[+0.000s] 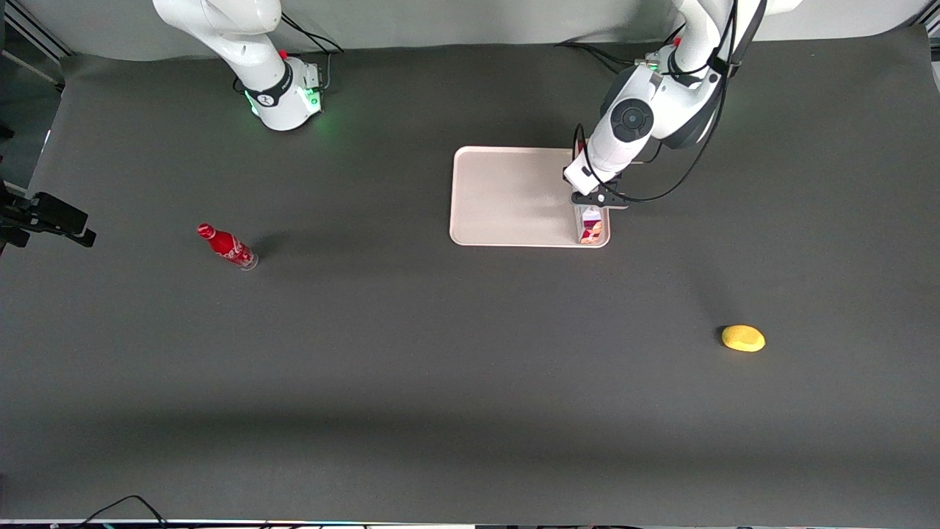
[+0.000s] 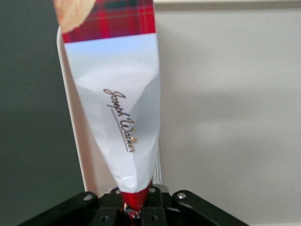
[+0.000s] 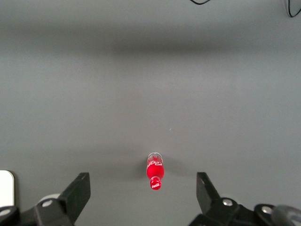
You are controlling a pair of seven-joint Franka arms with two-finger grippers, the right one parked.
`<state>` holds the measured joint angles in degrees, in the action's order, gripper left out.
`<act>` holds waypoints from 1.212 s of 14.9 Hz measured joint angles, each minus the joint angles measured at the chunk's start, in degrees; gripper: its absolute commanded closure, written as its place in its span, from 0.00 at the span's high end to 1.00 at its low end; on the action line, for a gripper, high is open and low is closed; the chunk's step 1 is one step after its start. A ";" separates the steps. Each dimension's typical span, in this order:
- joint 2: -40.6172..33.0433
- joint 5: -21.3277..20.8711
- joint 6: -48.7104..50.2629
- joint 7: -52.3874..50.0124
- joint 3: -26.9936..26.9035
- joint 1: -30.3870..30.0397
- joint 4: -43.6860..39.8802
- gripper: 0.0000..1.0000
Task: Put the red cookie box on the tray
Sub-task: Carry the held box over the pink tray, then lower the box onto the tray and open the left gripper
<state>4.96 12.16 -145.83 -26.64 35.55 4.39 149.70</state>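
The red cookie box [image 1: 591, 226] is held lengthwise over the tray [image 1: 507, 195], along the tray's edge on the working arm's side. Its underside looks level with the tray floor; I cannot tell whether it touches. In the left wrist view the red cookie box [image 2: 117, 108] shows its white label patch with script lettering and a tartan band, and the tray [image 2: 225, 103] lies beneath it. My gripper [image 1: 592, 200] is shut on the box's middle, and its jaws [image 2: 136, 207] pinch the red edge of the carton.
A small red bottle [image 1: 228, 247] stands on the dark mat toward the parked arm's end, seen too in the right wrist view as the bottle [image 3: 155, 172]. A yellow lemon-like object [image 1: 743, 338] lies nearer the front camera toward the working arm's end.
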 measured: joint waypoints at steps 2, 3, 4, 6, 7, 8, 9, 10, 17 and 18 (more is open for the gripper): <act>0.30 0.00 -0.10 0.00 0.00 0.00 0.00 0.00; 0.34 0.00 -0.10 0.00 0.00 0.00 0.00 0.34; 0.35 0.00 -0.10 0.00 0.00 0.00 0.00 0.52; 0.40 -0.03 -0.11 0.00 0.00 0.00 0.00 0.94; 0.39 -0.03 -0.11 0.00 0.00 0.00 -0.02 1.00; 0.39 -0.03 -0.13 0.00 0.00 0.00 -0.07 1.00; 0.39 -0.03 -0.16 0.00 0.00 0.00 -0.12 1.00; 0.39 -0.04 -0.21 0.00 0.00 0.00 -0.15 1.00; 0.39 -0.06 -0.38 0.00 -0.02 -0.02 -0.22 1.00; 0.39 -0.06 -0.38 0.00 -0.05 -0.04 -0.33 1.00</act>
<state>5.35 12.10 -146.22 -26.63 35.51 4.35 149.38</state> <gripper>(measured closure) 0.000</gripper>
